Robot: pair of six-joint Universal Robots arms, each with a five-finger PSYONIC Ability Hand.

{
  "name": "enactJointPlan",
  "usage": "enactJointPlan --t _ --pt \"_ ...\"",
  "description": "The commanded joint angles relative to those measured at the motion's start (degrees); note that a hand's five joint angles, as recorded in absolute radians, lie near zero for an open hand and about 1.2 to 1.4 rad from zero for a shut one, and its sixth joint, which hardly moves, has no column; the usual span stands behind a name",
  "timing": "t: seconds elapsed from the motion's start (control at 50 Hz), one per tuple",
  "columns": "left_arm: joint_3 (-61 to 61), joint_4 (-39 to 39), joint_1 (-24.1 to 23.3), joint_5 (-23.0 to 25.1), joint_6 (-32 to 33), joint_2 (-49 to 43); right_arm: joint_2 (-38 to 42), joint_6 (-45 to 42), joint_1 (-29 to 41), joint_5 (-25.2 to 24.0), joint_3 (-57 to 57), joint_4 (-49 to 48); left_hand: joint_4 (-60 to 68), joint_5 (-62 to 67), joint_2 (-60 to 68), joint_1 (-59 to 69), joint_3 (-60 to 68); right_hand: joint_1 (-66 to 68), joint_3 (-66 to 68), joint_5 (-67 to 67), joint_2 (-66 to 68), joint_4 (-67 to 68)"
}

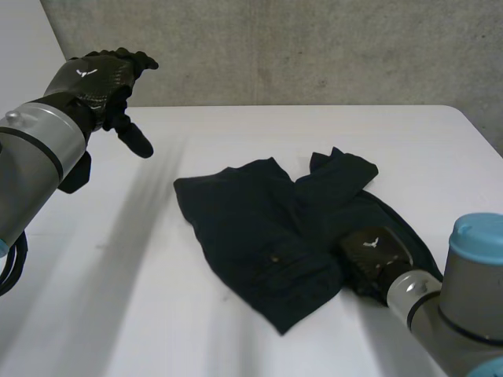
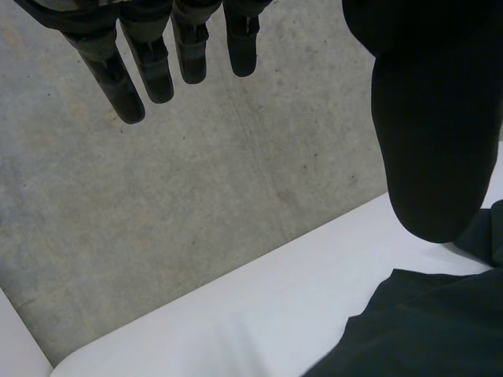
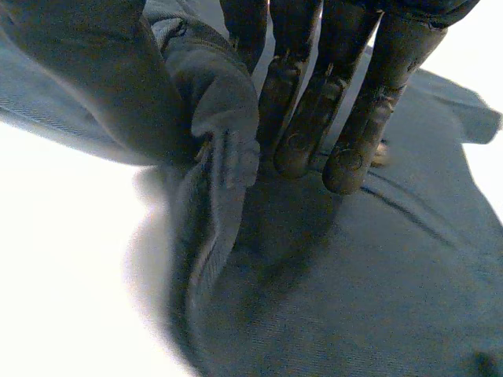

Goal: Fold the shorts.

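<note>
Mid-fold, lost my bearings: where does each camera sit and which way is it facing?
Head view: between and behind the arms, looking down at the white table and dark shorts; shows the raised left hand and the right hand on the shorts.
Left wrist view: on the left wrist, facing the concrete wall and the table's edge; own straight fingers and thumb.
Right wrist view: on the right wrist, close over the shorts; own fingers and thumb pinch a fold.
Shared: the shorts appear in all three.

Matt cloth shorts (fine weave), smooth table
</note>
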Motion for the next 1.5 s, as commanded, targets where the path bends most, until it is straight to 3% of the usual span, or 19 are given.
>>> enactJointPlan --t 0.02,0.2,0.22,0.24,0.26,0.28,0.3,0.38,0.52,0.62,0.7,0.78,0.86,0.94,1.2,1.46,1.5 --pt "-0.28 -0.01 0.04 0.0 0.0 0.05 -0.97 -10.26 -9.49 1.65 -5.45 0.29 -1.75 -2.68 -1.61 -1.22 -2.34 31.54 12.69 15.39 12.94 12.04" --pt "-0.45 0.43 -0.4 0.09 0.0 -1.71 2.8 -28.01 -18.11 0.25 -15.9 -0.33 -1.75 -2.68 -1.61 -1.22 -2.34 31.54 12.69 15.39 12.94 12.04" --pt "-0.54 0.35 -0.75 0.18 0.0 -2.84 3.24 -28.55 -18.2 -0.28 -16.44 -0.15 -1.75 -2.68 -1.61 -1.22 -2.34 25.61 6.75 9.45 7.01 6.1" --pt "-0.63 0.43 -1.19 0.09 0.0 -3.46 3.51 -28.64 -18.12 -0.8 -16.62 0.02 -1.75 -2.68 -1.61 -1.22 -2.34 10.23 -8.63 -5.93 -8.37 -9.28" --pt "-0.8 0.43 -1.54 0.09 0.0 -3.99 3.51 -28.47 -18.12 -1.59 -16.62 0.29 -1.75 -2.68 -1.61 -1.22 -2.34 -21.9 -40.76 -38.06 -40.5 -41.41" --pt "-0.98 0.52 -1.81 0.09 0.0 -4.43 3.43 -28.38 -18.12 -1.6 -16.53 0.38 -1.75 -2.68 -1.61 -1.22 -2.34 -35.38 -54.23 -51.53 -53.98 -54.88" --pt "-1.42 0.61 -2.77 0.09 0.0 -5.39 3.25 -28.12 -18.12 -1.6 -16.27 0.38 -1.75 -2.68 -1.61 -1.22 -2.34 -38.46 -57.31 -54.61 -57.06 -57.96" --pt "-2.56 1.84 -5.32 0.26 0.09 -8.3 0.54 -23.47 -17.24 -1.78 -14.16 0.82 -1.53 -2.47 -1.4 -1.0 -2.12 -38.46 -57.31 -54.61 -57.06 -57.96" --pt "-5.28 9.04 -9.89 0.7 0.09 -14.71 -12.91 -10.11 -17.67 -2.21 -8.89 4.94 -0.02 -0.95 0.12 0.51 -0.61 -38.46 -57.31 -54.61 -57.06 -57.96" --pt "-4.85 13.7 -12.88 1.14 1.14 -20.16 -19.24 -6.5 -17.94 -5.72 -5.29 16.6 1.83 0.9 1.97 2.36 1.24 -24.94 -43.8 -41.1 -43.54 -44.45" --pt "-3.18 14.41 -13.85 2.72 6.4 -25.08 -21.27 -6.85 -19.86 -10.19 -2.57 24.69 3.17 2.24 3.31 3.7 2.58 -20.05 -38.9 -36.2 -38.65 -39.55" --pt "-1.16 14.32 -13.94 5.97 16.05 -30.26 -22.59 -7.29 -22.33 -14.86 0.69 29.29 4.86 3.93 5.0 5.39 4.27 -16.84 -35.7 -33.0 -35.44 -36.35" --pt "0.94 14.5 -13.94 6.68 21.43 -33.25 -22.59 -8.69 -24.96 -18.56 3.59 28.24 6.03 5.09 6.16 6.56 5.44 -16.84 -35.7 -33.0 -35.44 -36.35" --pt "4.02 14.58 -13.85 6.68 22.5 -36.16 -21.89 -10.1 -28.22 -20.67 6.4 25.17 9.9 8.97 10.04 10.43 9.31 -18.18 -37.04 -34.34 -36.78 -37.69" --pt "11.23 14.58 -13.76 7.03 23.12 -42.58 -14.42 -10.71 -28.66 -20.32 8.34 13.92 21.67 20.74 21.8 22.2 21.08 -24.58 -43.43 -40.74 -43.18 -44.08" --pt "15.01 14.5 -13.67 7.82 23.2 -45.3 -8.88 -10.89 -28.49 -19.97 7.82 7.06 67.57 66.64 67.7 68.1 66.98 -23.57 -42.43 -39.73 -42.17 -43.08" --pt "15.54 14.58 -13.67 7.82 23.2 -45.65 -8.44 -10.89 -28.49 -19.97 7.73 6.71 68.25 67.32 68.39 68.78 67.66 -23.4 -42.26 -39.56 -42.0 -42.91"
